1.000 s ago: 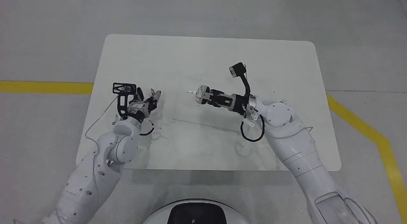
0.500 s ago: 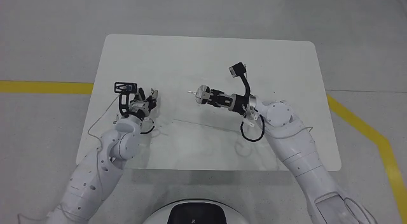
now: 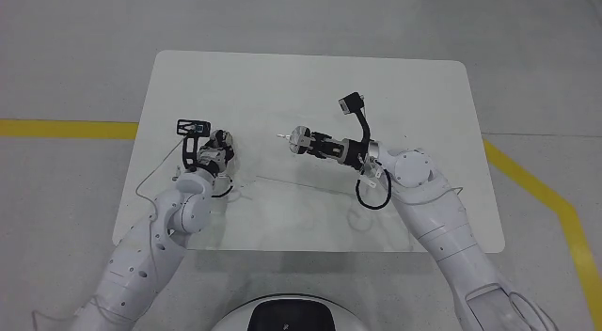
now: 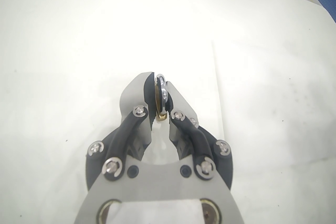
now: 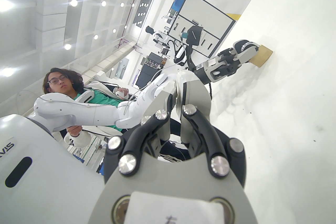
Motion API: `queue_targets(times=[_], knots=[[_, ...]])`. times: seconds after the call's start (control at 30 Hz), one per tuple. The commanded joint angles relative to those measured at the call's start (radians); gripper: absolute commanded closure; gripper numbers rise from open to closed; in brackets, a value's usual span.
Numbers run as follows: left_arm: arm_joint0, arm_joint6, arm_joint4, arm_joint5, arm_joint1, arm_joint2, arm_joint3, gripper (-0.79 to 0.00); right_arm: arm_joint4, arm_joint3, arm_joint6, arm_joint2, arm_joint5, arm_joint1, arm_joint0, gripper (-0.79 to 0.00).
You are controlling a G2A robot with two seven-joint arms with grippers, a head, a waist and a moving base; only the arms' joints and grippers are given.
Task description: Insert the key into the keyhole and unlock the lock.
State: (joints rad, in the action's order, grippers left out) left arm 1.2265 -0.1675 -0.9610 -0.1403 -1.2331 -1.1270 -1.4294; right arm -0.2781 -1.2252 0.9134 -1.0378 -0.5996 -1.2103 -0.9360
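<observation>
Left arm [image 3: 165,223]: stretches from the table's [image 3: 376,86] near left corner to its left part.
Left pincer [image 3: 222,149]: low over the table's left part, pointing away from the robot. It is pressed together on the lock [image 4: 160,97], one finger on each flat side.
Lock: a small padlock with a brass body and a bright metal shackle. In the left wrist view it stands edge-on between the two fingers, the shackle's bright curve nearest the camera. In the right wrist view the lock [image 5: 263,56] shows as a brass block past the tips of the left pincer [image 5: 248,49], and it appears to rest on the table.
Keyhole: hidden; which way it faces cannot be told.
Gap: lock and key [image 3: 281,134] are apart, not touching, with table surface between them.
Crease [image 3: 301,180]: a faint line in the table's white cover, running left to right, nearer the robot than both pincers.
Key: a small pale tip sticking out of the right pincer [image 3: 293,137], over the table's middle, pointing left toward the lock; too small to tell more.
Right pincer [image 5: 176,89]: pressed together, pinching the key. It lies level and points left. In the right wrist view the left pincer and lock sit up and to the right of its fingertips, farther off.
Right arm [image 3: 428,204]: stretches from the near right edge, its elbow over the table's right half.
</observation>
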Motion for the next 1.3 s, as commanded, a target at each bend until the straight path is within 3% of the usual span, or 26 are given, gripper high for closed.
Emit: queue_targets(times=[0.0,0.2,0.37,0.57,0.8,0.97,1.27], knots=[[0.004,-0.005,-0.004,0.003,0.000,-0.005,-0.004,0.000,0.000,0.000,0.000,0.000,0.000,0.000,0.000,0.000],[0.027,-0.040,-0.019,0.032,0.005,-0.031,-0.035,0.000,0.000,0.000,0.000,0.000,0.000,0.000,0.000,0.000],[0.053,-0.074,0.061,0.083,0.011,-0.088,-0.072,0.000,0.000,0.000,0.000,0.000,0.000,0.000,0.000,0.000],[0.110,-0.147,0.397,0.253,0.021,-0.227,-0.138,0.000,0.000,0.000,0.000,0.000,0.000,0.000,0.000,0.000],[0.119,-0.457,0.909,0.394,0.034,-0.351,-0.115,0.000,0.000,0.000,0.000,0.000,0.000,0.000,0.000,0.000],[0.095,-0.615,1.125,0.397,0.041,-0.382,-0.068,0.000,0.000,0.000,0.000,0.000,0.000,0.000,0.000,0.000],[0.029,-0.773,1.376,0.320,0.042,-0.375,0.033,0.000,0.000,0.000,0.000,0.000,0.000,0.000,0.000,0.000]])
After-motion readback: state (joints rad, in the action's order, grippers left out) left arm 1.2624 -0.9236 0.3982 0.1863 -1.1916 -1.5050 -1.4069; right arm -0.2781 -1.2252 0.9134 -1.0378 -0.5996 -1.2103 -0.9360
